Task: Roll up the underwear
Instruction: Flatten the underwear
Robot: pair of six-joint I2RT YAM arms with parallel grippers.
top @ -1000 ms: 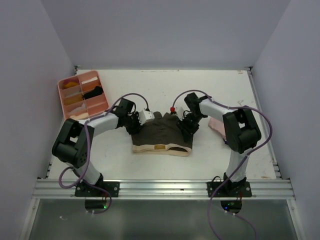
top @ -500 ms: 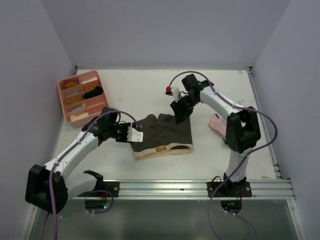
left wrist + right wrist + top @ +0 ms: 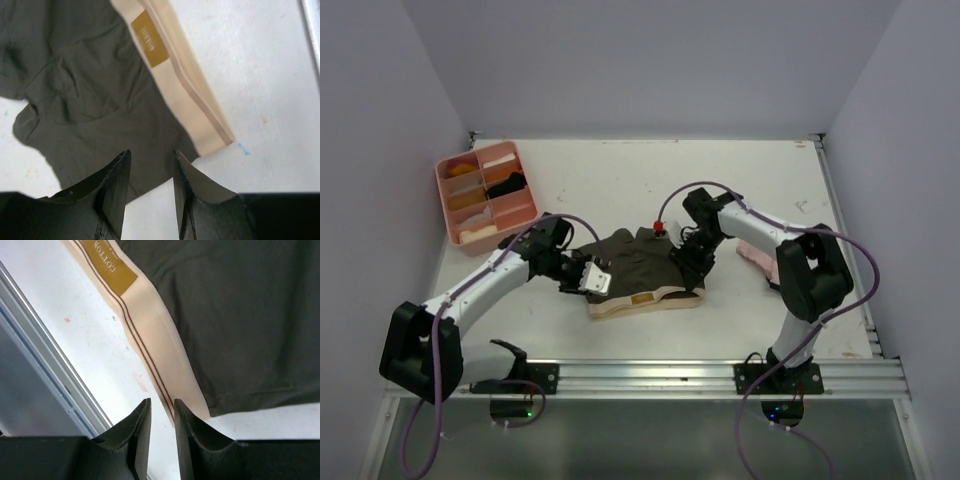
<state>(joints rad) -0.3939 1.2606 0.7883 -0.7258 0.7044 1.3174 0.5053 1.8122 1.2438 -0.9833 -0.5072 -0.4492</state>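
Note:
The dark olive-brown underwear lies flat mid-table, its cream waistband toward the near edge. My left gripper hovers at its left side. In the left wrist view it is open over the dark cloth's lower hem, nothing between the fingers. My right gripper is at the right near corner. In the right wrist view it stands narrowly open just above the waistband's end corner. A pale pink underwear lies to the right, partly behind the right arm.
A pink compartment tray with small items sits at the far left. A metal rail runs along the near table edge, to the left of the right gripper in the right wrist view. Walls enclose the table on three sides.
The left gripper rose and shifted a little toward the near edge at the garment's left side. The right gripper lifted away, then came down at the right near corner, its jaws narrower.

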